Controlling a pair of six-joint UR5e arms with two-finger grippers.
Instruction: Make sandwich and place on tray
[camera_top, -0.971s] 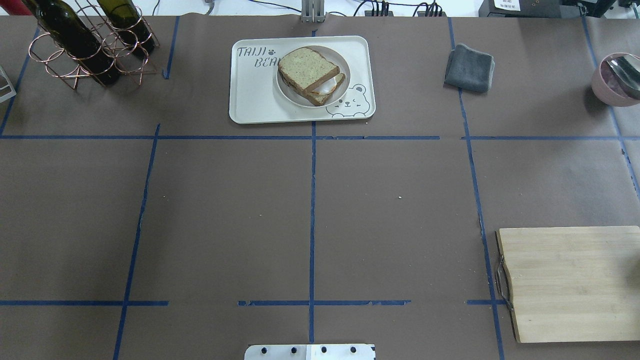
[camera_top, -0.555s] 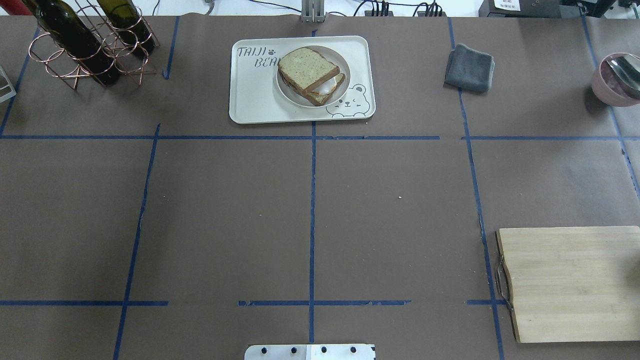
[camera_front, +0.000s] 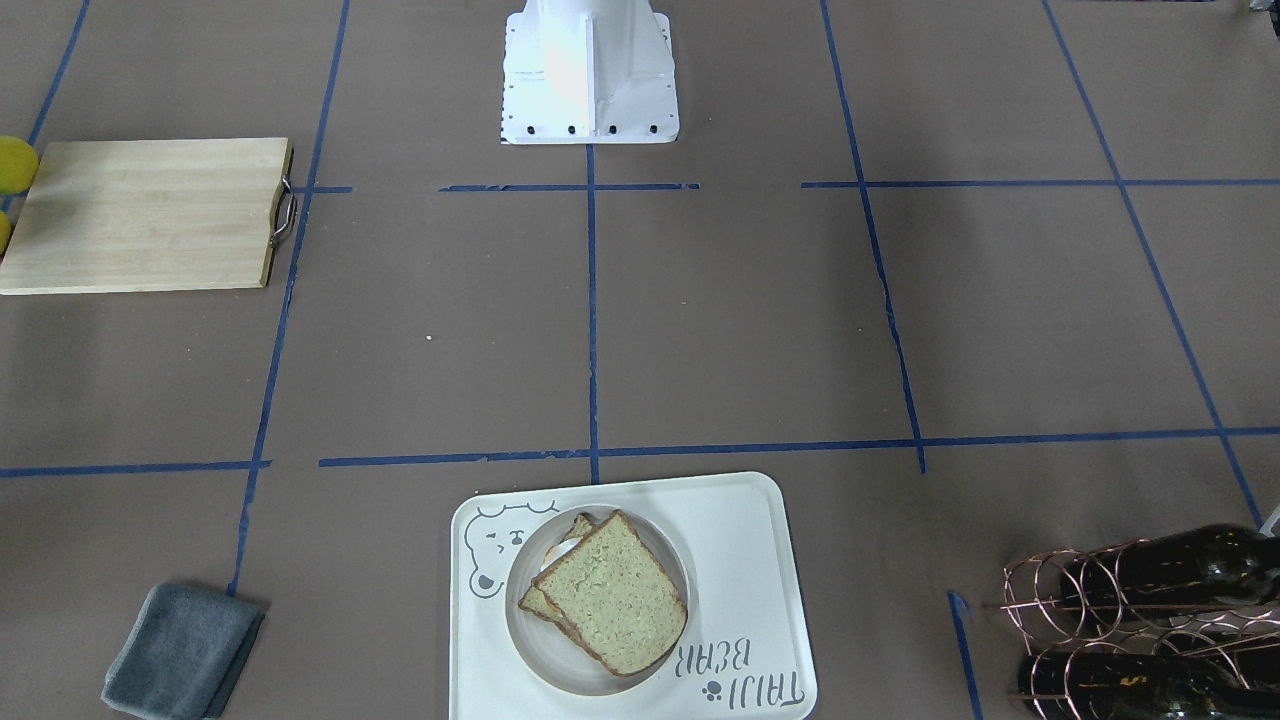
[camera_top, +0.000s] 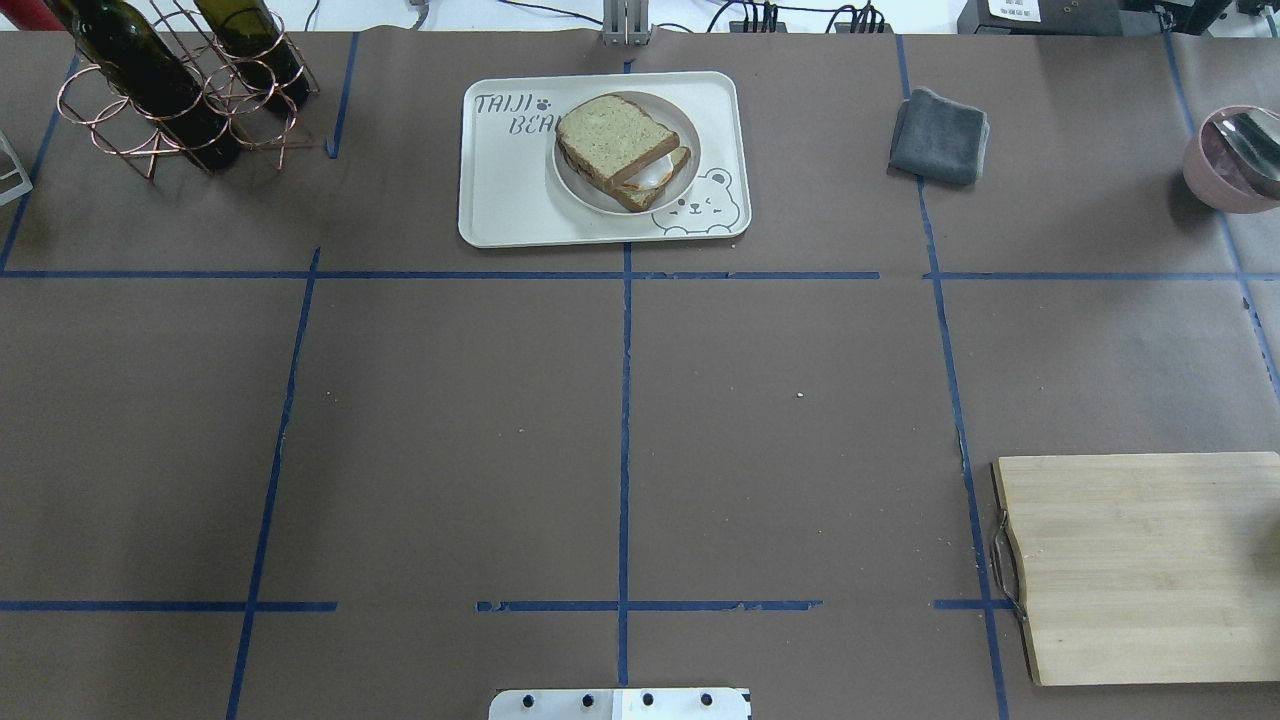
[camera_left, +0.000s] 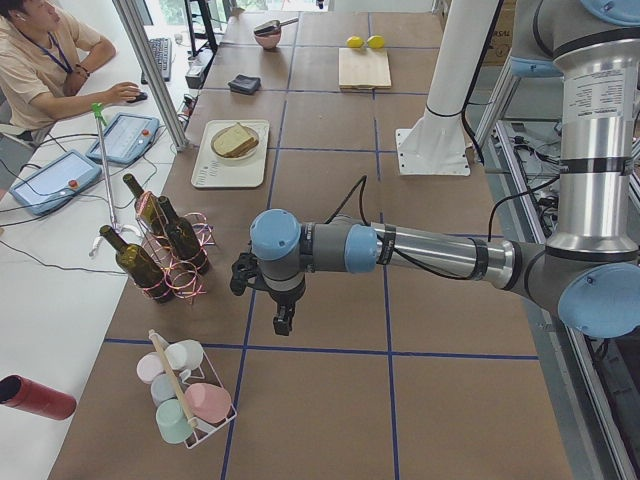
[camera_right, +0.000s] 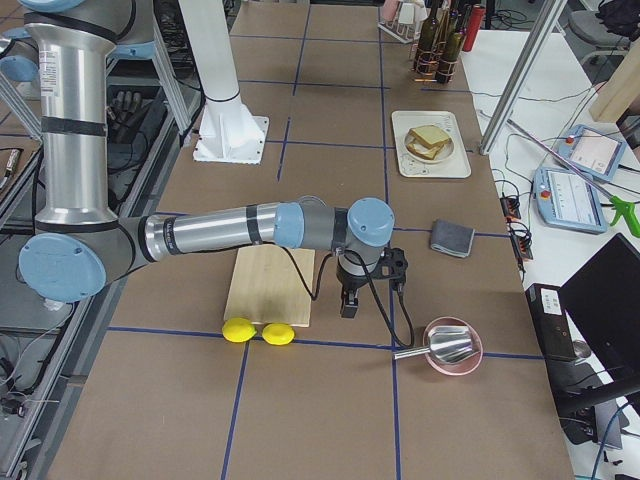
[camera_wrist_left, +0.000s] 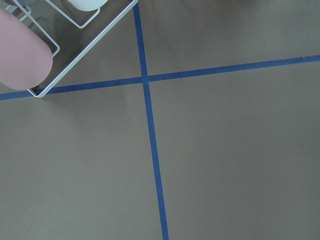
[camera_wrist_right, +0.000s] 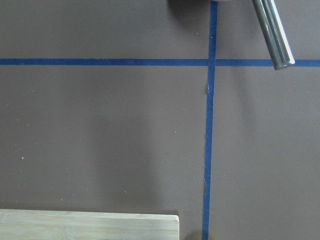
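Two slices make the sandwich (camera_top: 620, 145), on a plate (camera_top: 682, 128) on the tray (camera_top: 500, 190). Left gripper (camera_left: 284, 322) and right gripper (camera_right: 347, 305) hang over the table (camera_top: 450, 420) well apart from it; can't tell how open either is

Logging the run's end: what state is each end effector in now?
Left end effector: cannot be told, seen only from the side.
Right end effector: cannot be told, seen only from the side.

Left arm (camera_left: 430, 250) and right arm (camera_right: 220, 228) stretch out level; left claw (camera_left: 284, 322) and right claw (camera_right: 347, 306) point down, opening unclear.
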